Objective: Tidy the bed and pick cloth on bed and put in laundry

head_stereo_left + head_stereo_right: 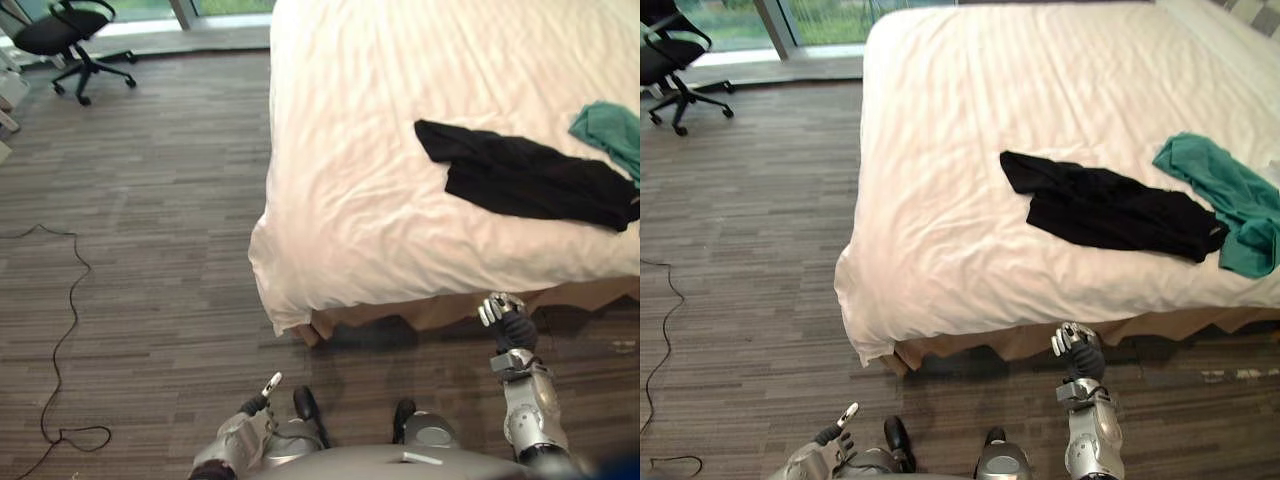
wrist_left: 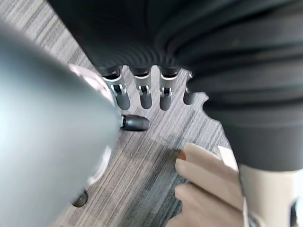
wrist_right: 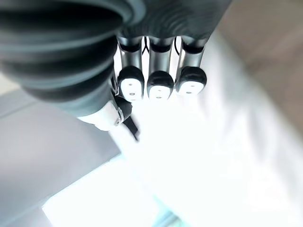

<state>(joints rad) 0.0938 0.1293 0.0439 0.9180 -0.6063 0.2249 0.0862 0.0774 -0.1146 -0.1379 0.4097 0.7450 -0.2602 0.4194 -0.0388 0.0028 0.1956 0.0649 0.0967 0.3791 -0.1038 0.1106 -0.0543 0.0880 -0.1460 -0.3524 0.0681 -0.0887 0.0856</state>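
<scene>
One rumpled black cloth (image 1: 1110, 212) on bed (image 1: 970, 120)

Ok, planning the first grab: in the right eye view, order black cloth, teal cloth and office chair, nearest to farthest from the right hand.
1. Black cloth, on the bed beyond the right hand.
2. Teal cloth, farther right on the bed.
3. Office chair, far left corner.

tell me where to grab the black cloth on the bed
Probably pinch a fold of the crumpled black cloth from above, over the near edge of the white bed, with the right hand nearest it; it lies flat, only folds to grip.
</scene>
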